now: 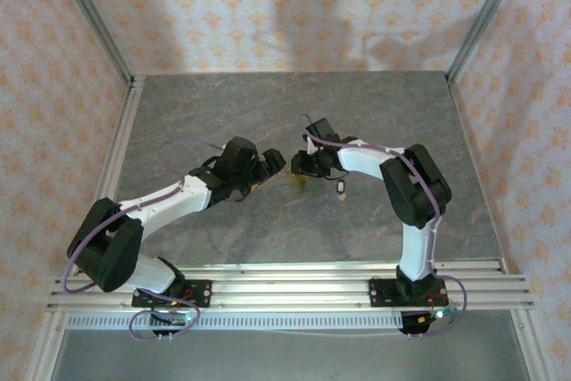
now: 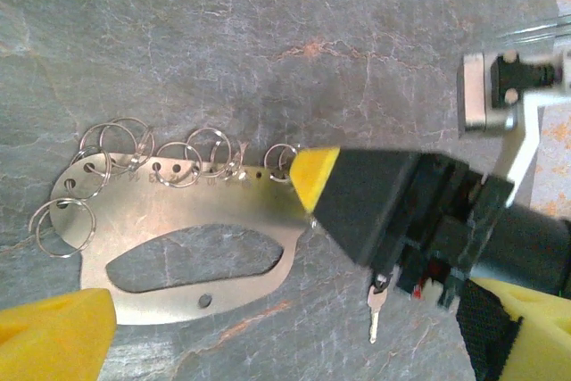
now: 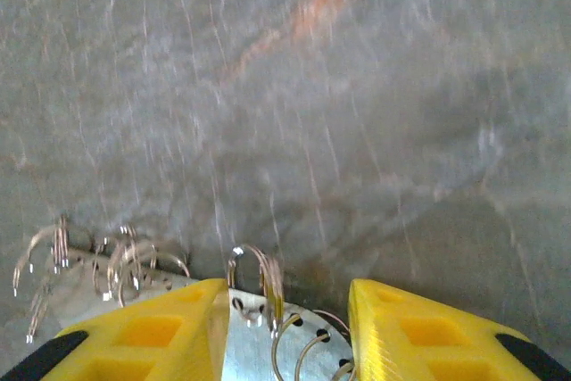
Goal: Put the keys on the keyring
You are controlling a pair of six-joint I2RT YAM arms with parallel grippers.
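Left end effector [image 1: 272,165] hangs wide open over the keyring [image 2: 178,207], a plate edged with split rings [image 2: 210,153] on the desk [image 2: 268,24]; right end effector [image 3: 285,285] straddles its end half-parted, cannot tell if clamped; key [image 2: 375,310] lies loose beside it, so probably bracing step, next a fine pinch on key.

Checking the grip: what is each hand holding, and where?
Left hand: open, holding nothing. Right hand straddles one end of the keyring; a grip cannot be told.

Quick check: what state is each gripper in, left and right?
Left gripper: open, holding nothing.
Right gripper: jaws partly open astride the keyring end; grip cannot be told.
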